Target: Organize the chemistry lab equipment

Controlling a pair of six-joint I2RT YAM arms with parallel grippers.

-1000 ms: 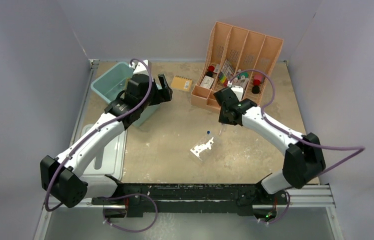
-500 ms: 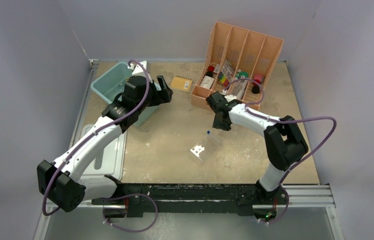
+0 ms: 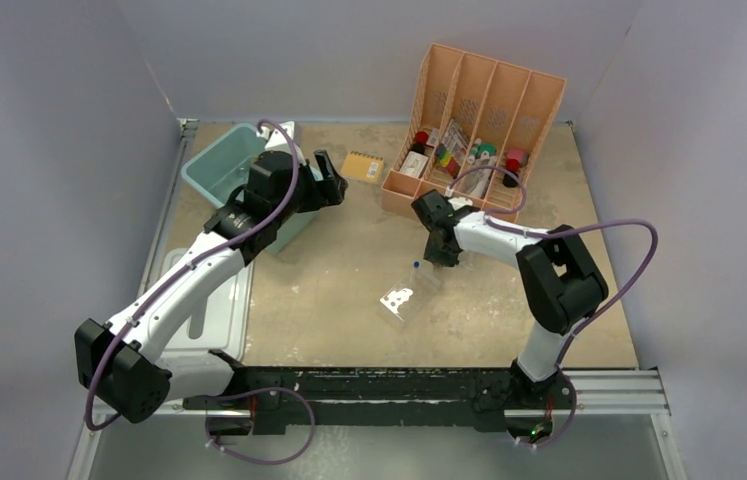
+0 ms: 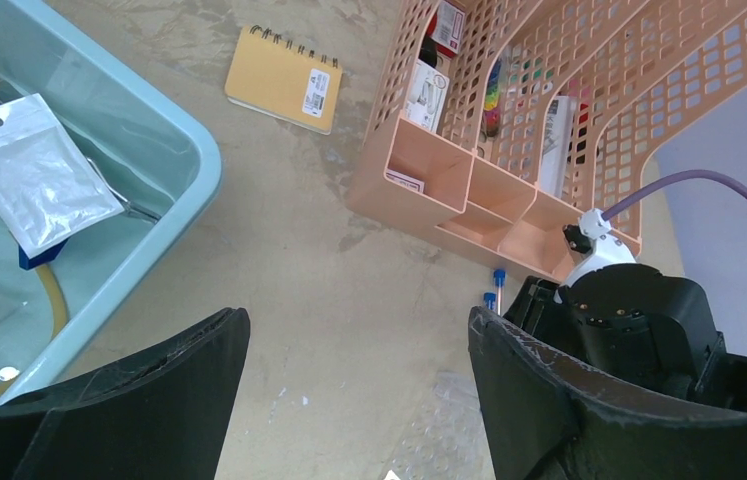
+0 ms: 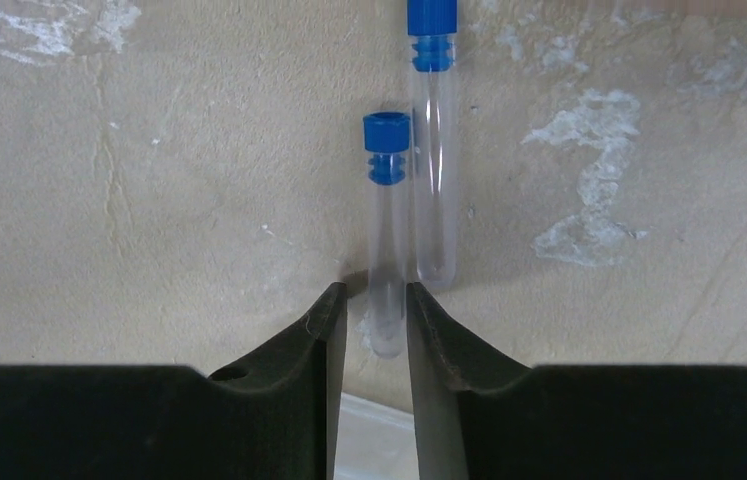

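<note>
The test tube [image 5: 387,240] I'm after lies flat on the table, blue cap pointing away from my fingers, with a second tube [image 5: 434,170] just beside it on its right, possibly touching. Both sit mid-table, just far of the clear tube rack [image 3: 401,298] and near of the peach divider [image 3: 489,100].

I judge the tube very light, rigid, slick and round. It will likely roll or squirt out if I pinch it at the domed end, and it may crack if squeezed hard. I'd rather take it further up the straight wall, below the cap, with gentle force.

The right gripper [image 5: 377,292] straddles the tube's rounded bottom end. Its jaws stand only a little wider than the tube, with a sliver of gap on the left side, so it grips nothing yet. The right arm is folded tight, elbow out to the right, forearm running left and wrist tipped down at the table.

The left gripper [image 4: 357,320] hangs wide apart and empty over the right rim of the teal bin [image 4: 189,160], which holds the small clear bag [image 4: 34,170].
</note>
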